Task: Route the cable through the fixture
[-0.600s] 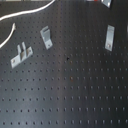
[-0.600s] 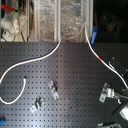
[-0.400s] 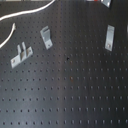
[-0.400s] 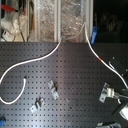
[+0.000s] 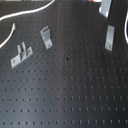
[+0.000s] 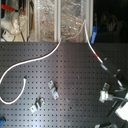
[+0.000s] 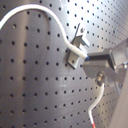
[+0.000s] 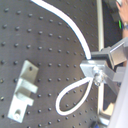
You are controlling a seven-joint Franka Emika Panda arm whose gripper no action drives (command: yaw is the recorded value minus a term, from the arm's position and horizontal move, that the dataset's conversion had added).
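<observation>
I see a long thin white flexible cable [image 6: 35,62] against the flat black metal pegboard [image 5: 75,85], which carries an even grid of small dark holes. Beside my silver-grey metal pincer [image 8: 100,75] the cord stays white, with a red band near its end [image 7: 91,119] in the first wrist view. The small bent metal brackets [image 5: 46,36] are dull grey, the one close to the pincer [image 7: 76,49] lighter, almost white.

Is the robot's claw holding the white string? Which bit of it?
Yes. The gripper pinches the white cable partway along, leaving a loop beside it.
</observation>
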